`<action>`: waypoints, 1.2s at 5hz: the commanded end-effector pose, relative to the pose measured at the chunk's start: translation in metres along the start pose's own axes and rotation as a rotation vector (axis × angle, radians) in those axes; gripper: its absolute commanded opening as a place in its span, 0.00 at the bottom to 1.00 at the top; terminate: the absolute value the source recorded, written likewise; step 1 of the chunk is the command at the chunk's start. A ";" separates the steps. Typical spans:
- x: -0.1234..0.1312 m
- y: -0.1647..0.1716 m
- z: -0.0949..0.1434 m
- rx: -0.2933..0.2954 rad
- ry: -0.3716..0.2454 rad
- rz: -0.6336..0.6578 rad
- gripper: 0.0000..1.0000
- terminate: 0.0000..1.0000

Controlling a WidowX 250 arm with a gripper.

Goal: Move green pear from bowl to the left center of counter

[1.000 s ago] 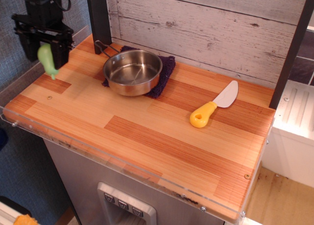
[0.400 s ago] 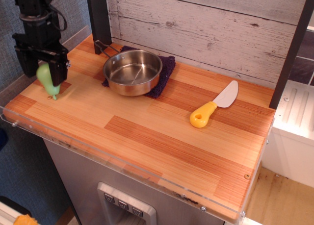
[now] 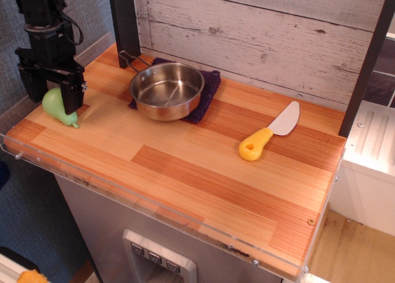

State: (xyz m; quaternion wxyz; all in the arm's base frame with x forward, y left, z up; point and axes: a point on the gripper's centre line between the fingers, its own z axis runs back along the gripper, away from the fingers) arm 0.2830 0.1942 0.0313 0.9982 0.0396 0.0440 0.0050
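Though between claw (image 3: 52,92) jaws — green pear (image 3: 57,105) on counter (image 3: 185,153)

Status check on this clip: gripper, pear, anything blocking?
Gripper low at counter's left edge, fingers straddling green pear; grip unclear. Pear lying on the wood, tip right. Bowl empty on purple cloth. Knife far right, nothing blocking.
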 end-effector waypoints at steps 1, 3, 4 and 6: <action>-0.006 -0.021 0.093 0.066 -0.195 0.011 1.00 0.00; 0.002 -0.058 0.102 0.014 -0.208 0.042 1.00 0.00; 0.005 -0.065 0.093 -0.007 -0.193 0.020 1.00 0.00; 0.005 -0.065 0.093 -0.007 -0.193 0.020 1.00 1.00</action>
